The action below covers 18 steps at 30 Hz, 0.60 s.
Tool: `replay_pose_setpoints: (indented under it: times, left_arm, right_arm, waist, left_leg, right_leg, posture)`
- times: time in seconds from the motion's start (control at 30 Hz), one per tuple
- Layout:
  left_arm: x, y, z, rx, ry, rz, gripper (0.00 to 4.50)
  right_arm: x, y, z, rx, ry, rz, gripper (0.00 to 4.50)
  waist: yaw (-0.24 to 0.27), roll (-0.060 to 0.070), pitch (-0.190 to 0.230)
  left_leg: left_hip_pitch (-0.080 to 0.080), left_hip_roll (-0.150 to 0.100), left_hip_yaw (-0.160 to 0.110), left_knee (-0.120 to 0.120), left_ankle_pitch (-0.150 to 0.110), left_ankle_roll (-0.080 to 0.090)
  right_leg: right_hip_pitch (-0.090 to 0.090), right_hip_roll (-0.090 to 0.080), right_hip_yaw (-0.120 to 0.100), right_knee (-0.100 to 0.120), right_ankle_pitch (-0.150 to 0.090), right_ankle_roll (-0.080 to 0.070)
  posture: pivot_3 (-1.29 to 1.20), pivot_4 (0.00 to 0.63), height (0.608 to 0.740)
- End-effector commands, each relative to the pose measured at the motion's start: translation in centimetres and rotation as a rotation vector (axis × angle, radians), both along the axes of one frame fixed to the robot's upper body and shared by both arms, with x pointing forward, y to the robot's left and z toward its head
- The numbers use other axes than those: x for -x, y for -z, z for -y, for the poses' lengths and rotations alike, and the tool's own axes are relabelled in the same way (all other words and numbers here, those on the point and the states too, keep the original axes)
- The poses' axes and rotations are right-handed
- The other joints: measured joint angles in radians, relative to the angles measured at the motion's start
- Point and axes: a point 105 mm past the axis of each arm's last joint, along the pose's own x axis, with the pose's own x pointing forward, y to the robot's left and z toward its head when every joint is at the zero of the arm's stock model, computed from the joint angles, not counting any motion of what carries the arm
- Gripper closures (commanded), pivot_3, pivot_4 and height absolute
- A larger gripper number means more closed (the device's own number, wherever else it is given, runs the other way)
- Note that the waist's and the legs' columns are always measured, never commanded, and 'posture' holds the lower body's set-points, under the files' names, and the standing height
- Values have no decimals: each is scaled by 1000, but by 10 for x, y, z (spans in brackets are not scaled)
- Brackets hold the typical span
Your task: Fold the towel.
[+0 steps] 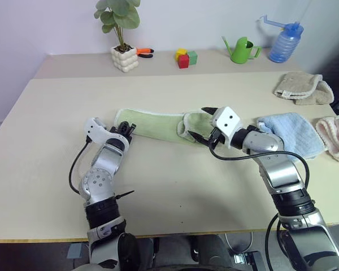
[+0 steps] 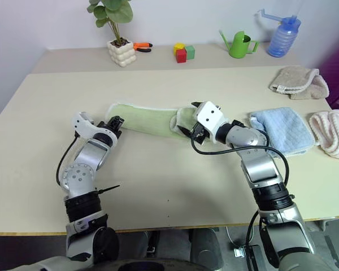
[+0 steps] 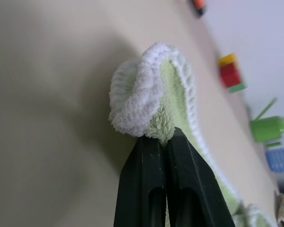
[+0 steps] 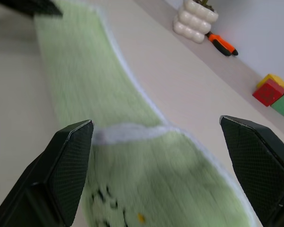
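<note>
The towel (image 1: 152, 125), light green with whitish edging, lies as a long narrow strip across the middle of the table. At the strip's left end my left gripper (image 1: 125, 129) is shut on the towel. The left wrist view shows its black fingers (image 3: 146, 170) pressed together on a bunched corner of the towel (image 3: 154, 101), lifted a little off the table. My right gripper (image 1: 199, 122) stands open over the strip's right end, where the cloth is doubled over. In the right wrist view the towel (image 4: 109, 94) runs away between the wide-apart fingertips (image 4: 75, 156), which do not touch it.
A light-blue towel (image 1: 291, 134) lies just right of my right arm, a pink one (image 1: 336, 137) at the right edge, a beige one (image 1: 302, 87) behind. Along the back stand a potted plant (image 1: 124, 56), pliers (image 1: 144, 52), blocks (image 1: 186, 57), a green watering can (image 1: 242, 49) and a blue bottle (image 1: 285, 44).
</note>
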Motion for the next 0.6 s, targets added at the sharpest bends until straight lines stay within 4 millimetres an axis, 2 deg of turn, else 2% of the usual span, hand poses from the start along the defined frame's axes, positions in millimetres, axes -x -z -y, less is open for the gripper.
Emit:
replay_pose_setpoints:
  times: [0.03,0.13,0.2,0.3,0.4,0.47,0.6]
  left_arm:
    - [5,-34,-5,-184,24,176,4456]
    - [5,-45,2,-309,74,240,4456]
    - [3,-52,28,-483,194,298,4456]
    - [7,-55,72,-602,376,377,4456]
    - [17,-48,119,-722,583,447,4456]
    - [24,-38,143,-785,697,461,4456]
    - [25,-21,170,-871,797,448,4456]
  right_arm:
    - [4,-15,12,-3,24,44,117]
    - [5,-12,16,9,29,35,117]
    - [5,-11,17,10,30,33,117]
    - [3,-11,14,5,31,33,117]
    - [2,-11,13,1,33,34,117]
    - [2,-10,13,-2,38,34,117]
    - [3,-9,15,-3,54,35,117]
  waist:
    - [1,0,0]
    - [3,0,0]
    - [4,0,0]
    - [4,0,0]
    - [2,0,0]
    - [0,0,0]
    - [0,0,0]
  left_leg:
    - [0,0,0,0,0,0]
    - [0,0,0,0,0,0]
    - [0,0,0,0,-1,1]
    - [0,0,0,0,-1,1]
    - [0,0,0,0,-1,2]
    - [0,0,0,0,-1,1]
    - [0,0,0,0,-3,5]
  right_leg:
    - [0,0,0,0,0,0]
    - [0,0,0,0,0,0]
    - [0,0,0,0,0,0]
    - [0,-1,0,0,0,0]
    - [0,-1,0,-1,0,0]
    - [0,-1,0,-1,0,0]
    - [0,0,0,0,0,0]
  posture:
    - [0,150,731]
    - [0,150,731]
    - [0,150,731]
    - [0,150,731]
    - [0,150,731]
    - [0,150,731]
    - [0,150,731]
